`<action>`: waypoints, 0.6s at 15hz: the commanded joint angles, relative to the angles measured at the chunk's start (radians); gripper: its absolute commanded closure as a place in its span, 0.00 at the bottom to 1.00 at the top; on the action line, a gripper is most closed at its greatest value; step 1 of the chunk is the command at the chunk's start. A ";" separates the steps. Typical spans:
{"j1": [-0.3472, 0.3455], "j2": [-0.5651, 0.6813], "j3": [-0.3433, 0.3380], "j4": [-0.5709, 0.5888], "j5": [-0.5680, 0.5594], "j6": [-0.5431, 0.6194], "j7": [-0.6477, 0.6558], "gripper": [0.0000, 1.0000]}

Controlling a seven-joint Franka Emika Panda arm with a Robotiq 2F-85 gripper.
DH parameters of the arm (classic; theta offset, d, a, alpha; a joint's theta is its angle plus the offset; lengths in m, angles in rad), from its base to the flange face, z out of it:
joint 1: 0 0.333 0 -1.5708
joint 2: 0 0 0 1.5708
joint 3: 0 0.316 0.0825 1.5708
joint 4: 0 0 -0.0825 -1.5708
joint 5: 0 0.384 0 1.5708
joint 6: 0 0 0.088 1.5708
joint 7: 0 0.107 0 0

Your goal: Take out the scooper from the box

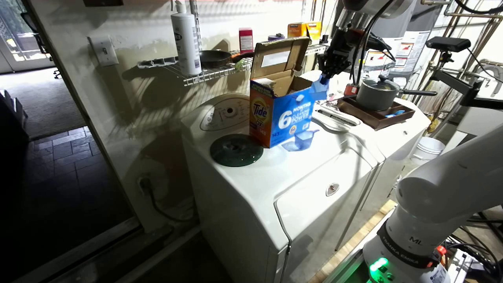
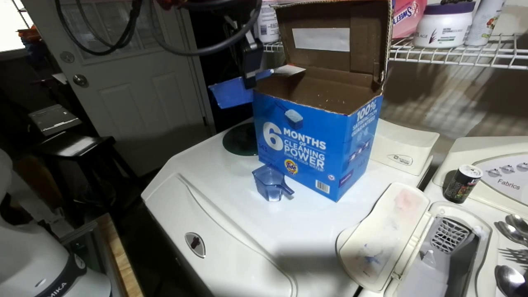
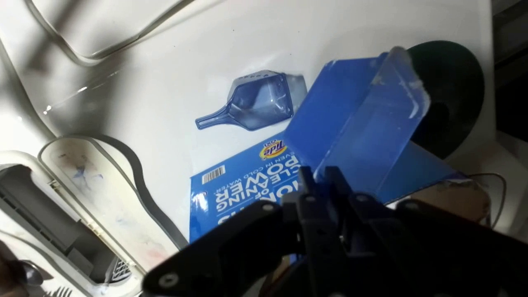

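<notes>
One gripper (image 3: 319, 175) is clenched on one blue piece (image 3: 346, 107), which I cannot surely identify; beside and below the gripper stands one open box (image 2: 307, 144), and further below, near this box, one scooper (image 2: 269, 183) rests on a white appliance (image 2: 231, 194)

Scooper (image 2: 269, 183) before box (image 2: 297, 140) on appliance (image 2: 216, 185); disc (image 2: 239, 140) beside box; pot (image 1: 376, 96) on tray (image 1: 357, 117)

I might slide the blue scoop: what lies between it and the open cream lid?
In the wrist view, only bare white machine top lies between the scoop and lid.
</notes>
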 commanded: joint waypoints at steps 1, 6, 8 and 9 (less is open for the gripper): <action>-0.008 -0.067 -0.014 -0.121 0.019 0.053 0.016 0.98; -0.044 -0.070 -0.041 -0.228 -0.002 0.178 0.025 0.98; -0.078 -0.045 -0.049 -0.266 -0.024 0.278 0.056 0.98; -0.097 -0.036 -0.050 -0.284 -0.039 0.324 0.076 0.98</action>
